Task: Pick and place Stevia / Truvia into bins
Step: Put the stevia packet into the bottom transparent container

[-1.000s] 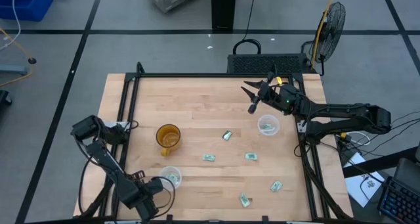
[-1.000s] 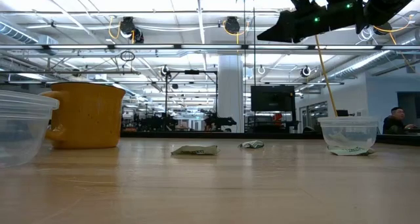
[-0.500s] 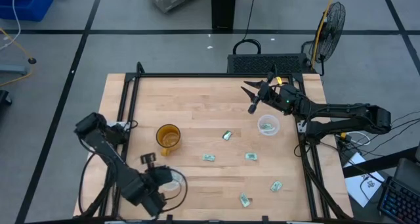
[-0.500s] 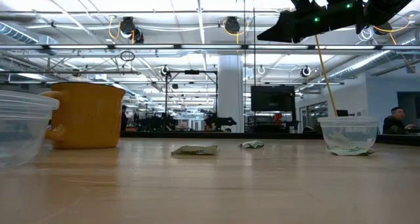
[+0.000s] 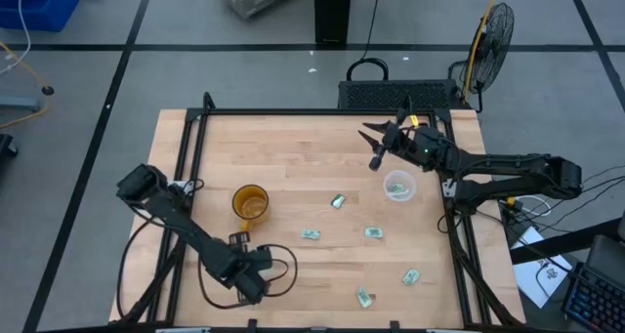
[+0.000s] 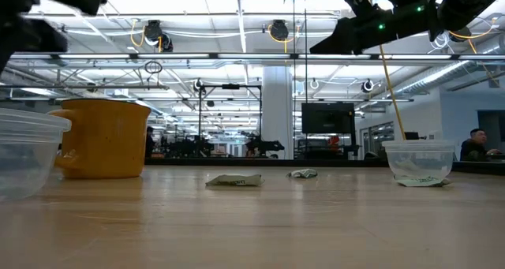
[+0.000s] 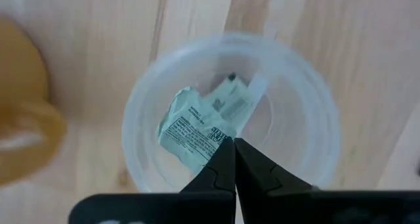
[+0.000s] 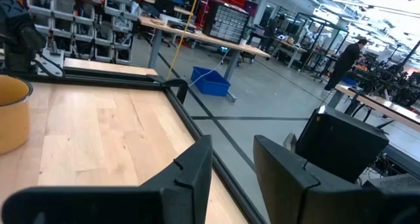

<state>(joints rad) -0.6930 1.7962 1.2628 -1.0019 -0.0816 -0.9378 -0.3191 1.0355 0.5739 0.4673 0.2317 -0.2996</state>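
Note:
Several pale green Stevia packets lie flat on the wood: [image 5: 337, 201], [image 5: 311, 234], [image 5: 373, 232], [image 5: 410, 275], [image 5: 364, 297]. My left gripper [image 7: 233, 144] is shut with nothing between its fingers. It points straight down above the near-left clear bin [image 7: 308, 106], which holds two crumpled packets [image 7: 190, 129]. In the high view this gripper [image 5: 250, 267] covers that bin. The far-right clear bin [image 5: 398, 187] holds a packet. My right gripper [image 5: 375, 144] stands open and level, high over the table's far right part.
An amber-orange cup [image 5: 250, 203] stands just to the far side of the near-left bin. A black frame [image 5: 186, 167] runs along the table's edges. Bare wood lies in the table's far middle. A person [image 6: 476, 143] sits in the room beyond the table.
My left gripper has travelled from the table's near-left corner toward the right and a little up, rolling its wrist. It now stands over the near-left bin and has stayed shut. The packets and cups have not moved.

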